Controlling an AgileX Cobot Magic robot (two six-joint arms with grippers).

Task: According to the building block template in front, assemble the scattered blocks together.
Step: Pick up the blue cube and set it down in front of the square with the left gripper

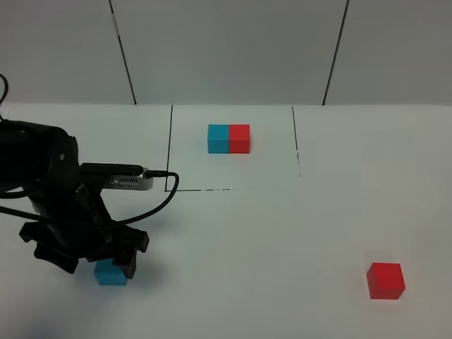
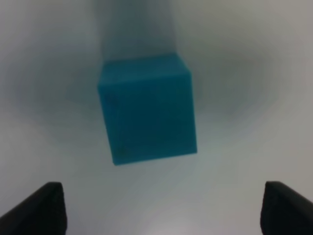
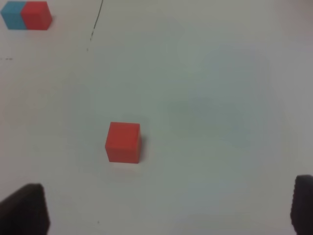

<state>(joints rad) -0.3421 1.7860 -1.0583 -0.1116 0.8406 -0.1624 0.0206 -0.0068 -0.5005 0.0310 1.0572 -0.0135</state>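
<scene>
Though spread wide and empty, left gripper point(image 2: 164, 211) just over loose cyan cube point(image 2: 146, 108), centred ahead of fingertips point(image 2: 41, 210), near left of table point(image 1: 282, 233); loose red cube point(image 1: 385, 280) well apart, before right gripper point(image 3: 164, 208), likewise wide, empty.

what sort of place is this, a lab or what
Most likely a robotics lab test bench: a bare white table with a black-outlined square, a cyan-red template pair inside it, and a black robot arm over a loose cyan cube.
</scene>
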